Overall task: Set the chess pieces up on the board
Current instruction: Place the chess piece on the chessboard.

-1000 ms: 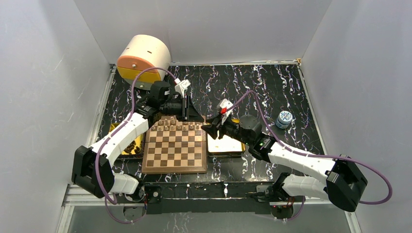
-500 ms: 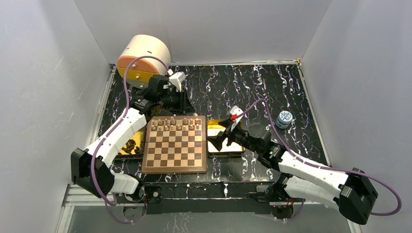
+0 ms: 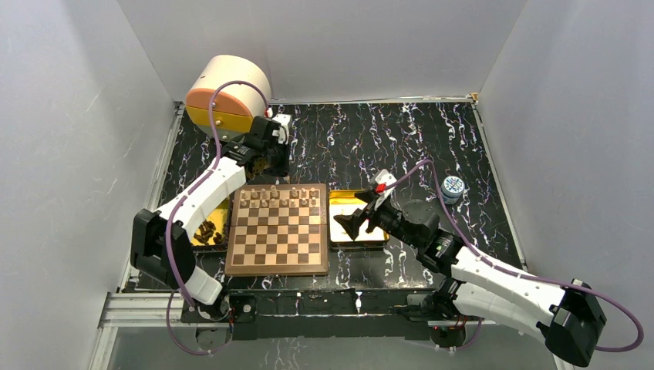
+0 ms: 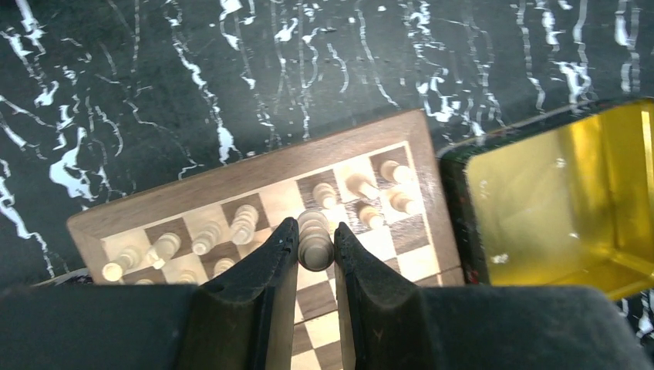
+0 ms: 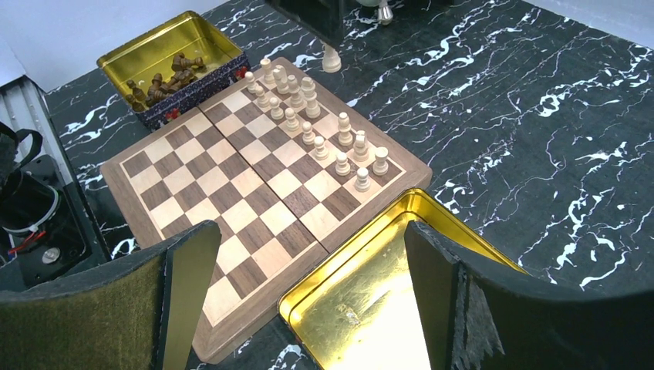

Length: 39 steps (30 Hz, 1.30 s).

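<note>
The board (image 3: 278, 245) lies between the two arms, with several light chess pieces (image 3: 279, 197) standing on its two far rows. They also show in the right wrist view as chess pieces (image 5: 316, 116). My left gripper (image 4: 315, 231) is shut on one light piece (image 4: 315, 245) and holds it in the air near the board's far edge (image 4: 231, 181). From the right wrist that piece (image 5: 332, 58) hangs just beyond the board (image 5: 224, 185). In the top view the left gripper (image 3: 275, 163) is just beyond the board's far edge. My right gripper (image 3: 351, 225) stands open with nothing between its fingers, above the right gold tray (image 5: 385, 301).
A gold tray (image 3: 207, 231) holding several dark pieces (image 5: 166, 75) sits left of the board. The right gold tray (image 3: 359, 196) lies against the board's right side. A cream and orange round container (image 3: 227, 96) stands at the back left, a small blue-lidded jar (image 3: 451, 187) at the right.
The left gripper has drawn back from over the far rows toward the far left, still gripping its piece. The right gripper has opened wide and pulled back from the board's right edge over the tray.
</note>
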Each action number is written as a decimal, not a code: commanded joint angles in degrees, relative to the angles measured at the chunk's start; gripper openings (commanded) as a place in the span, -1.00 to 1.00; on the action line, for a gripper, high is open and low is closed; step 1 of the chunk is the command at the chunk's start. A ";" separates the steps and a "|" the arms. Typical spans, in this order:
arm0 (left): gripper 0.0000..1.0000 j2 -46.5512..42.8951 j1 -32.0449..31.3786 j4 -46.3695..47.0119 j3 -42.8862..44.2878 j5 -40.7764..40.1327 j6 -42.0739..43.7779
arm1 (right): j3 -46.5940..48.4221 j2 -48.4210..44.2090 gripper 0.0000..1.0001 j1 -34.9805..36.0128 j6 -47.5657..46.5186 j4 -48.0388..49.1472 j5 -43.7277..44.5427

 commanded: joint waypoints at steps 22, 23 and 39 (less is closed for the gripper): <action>-0.78 6.48 -0.09 6.86 -7.34 -5.47 2.71 | -0.38 -1.26 0.97 -0.14 -0.14 2.23 2.01; -0.78 6.67 -0.09 7.00 -7.32 -5.24 2.67 | -0.41 -1.35 0.97 -0.16 -0.24 2.26 2.13; -0.75 8.52 -0.09 7.79 -7.57 -4.60 2.80 | -0.51 -1.17 0.97 -0.15 -1.06 3.12 2.49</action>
